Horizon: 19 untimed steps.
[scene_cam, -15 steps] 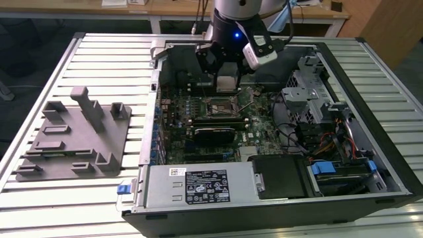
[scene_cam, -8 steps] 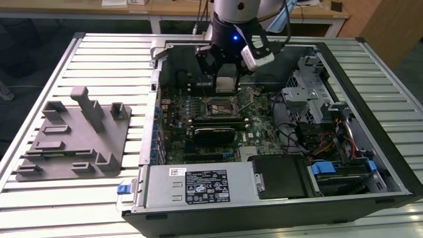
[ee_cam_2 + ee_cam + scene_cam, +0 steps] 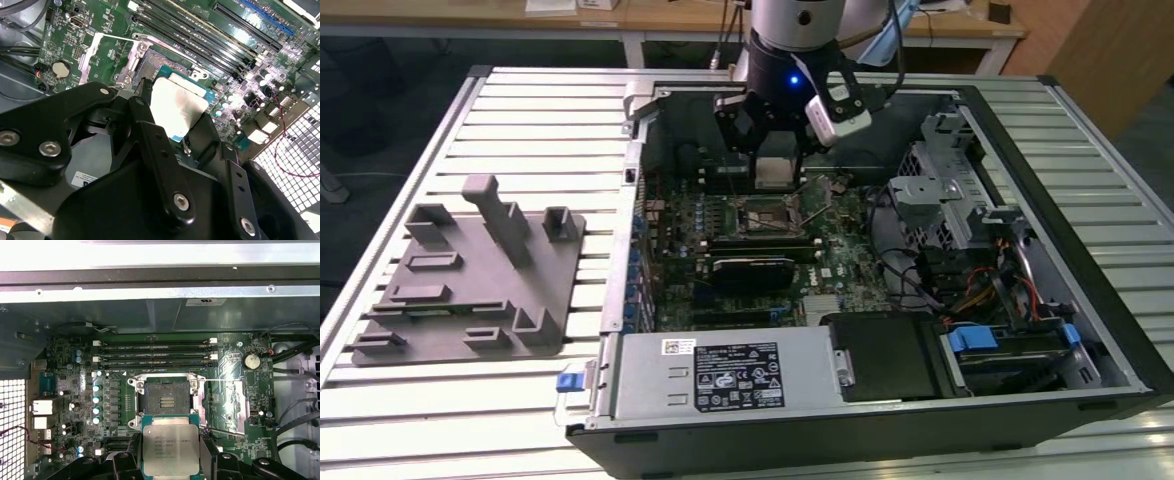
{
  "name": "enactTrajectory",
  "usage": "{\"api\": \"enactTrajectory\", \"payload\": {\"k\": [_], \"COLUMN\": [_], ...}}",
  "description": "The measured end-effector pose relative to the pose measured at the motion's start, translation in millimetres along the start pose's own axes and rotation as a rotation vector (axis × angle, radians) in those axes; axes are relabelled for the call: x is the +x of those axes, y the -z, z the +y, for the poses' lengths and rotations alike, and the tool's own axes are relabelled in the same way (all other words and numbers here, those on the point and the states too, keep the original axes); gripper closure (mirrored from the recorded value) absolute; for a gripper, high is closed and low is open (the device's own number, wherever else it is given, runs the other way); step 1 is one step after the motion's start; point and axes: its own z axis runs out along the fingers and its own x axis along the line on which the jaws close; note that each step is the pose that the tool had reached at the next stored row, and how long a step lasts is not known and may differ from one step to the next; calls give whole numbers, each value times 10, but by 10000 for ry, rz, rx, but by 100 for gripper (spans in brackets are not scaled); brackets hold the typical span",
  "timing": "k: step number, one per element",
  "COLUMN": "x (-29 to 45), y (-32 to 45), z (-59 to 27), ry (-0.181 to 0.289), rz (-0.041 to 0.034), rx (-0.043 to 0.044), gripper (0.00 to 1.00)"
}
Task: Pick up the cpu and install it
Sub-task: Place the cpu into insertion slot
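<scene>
The cpu [image 3: 170, 449], a flat square chip with a silvery top plate and a green rim, sits between the black fingers [image 3: 209, 456] of my gripper [image 3: 170, 452], which is shut on its two opposite edges. It hangs a little above the motherboard, just beside the open socket [image 3: 167, 399], whose metal frame is bare inside. In the second wrist view the cpu [image 3: 177, 107] shows tilted between the fingers [image 3: 150, 145], close to the socket [image 3: 149, 64]. In the exterior view my gripper [image 3: 774, 170] is inside the open computer case, over the socket [image 3: 766, 214].
Memory slots [image 3: 155, 354] run beside the socket. The case walls [image 3: 1067, 200], drive cage [image 3: 937, 190], cables [image 3: 987, 290] and power supply [image 3: 720, 375] ring the board. A grey fixture tray [image 3: 467, 285] lies on the slatted table at the exterior view's left.
</scene>
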Motion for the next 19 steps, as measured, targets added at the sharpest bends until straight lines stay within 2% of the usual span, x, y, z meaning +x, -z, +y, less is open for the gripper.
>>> {"api": "enactTrajectory", "payload": {"k": [11, 13, 19], "x": [0, 0, 0], "y": [-1, -2, -2], "z": [0, 0, 0], "ry": [-19, -217, -1243], "rz": [-1, -15, -83], "rx": [1, 0, 4], "gripper": [45, 45, 45]}}
